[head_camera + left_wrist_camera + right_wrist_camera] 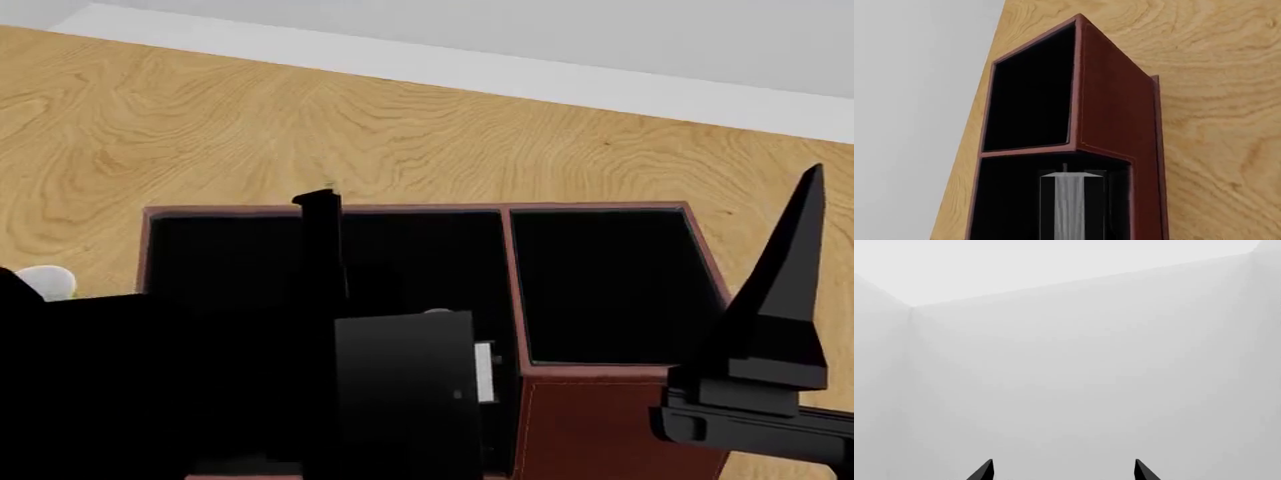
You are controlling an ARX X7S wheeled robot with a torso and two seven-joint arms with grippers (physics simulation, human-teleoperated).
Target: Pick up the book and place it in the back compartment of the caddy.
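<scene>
Left claw (400, 390) over caddy (1114, 115), pinching book (1069, 207) upright inside a black-lined section. Right claw (1063, 471) spread, raised beside caddy, facing blank wall.

Bright, even, shadowless, sharp render.

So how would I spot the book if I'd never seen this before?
Find the big wooden table, then the dark red-brown caddy with black insides standing on it. In the left wrist view, look in the section nearer the camera: the book stands there on edge. It is the only thing showing a white, finely lined stripe between black covers.
</scene>
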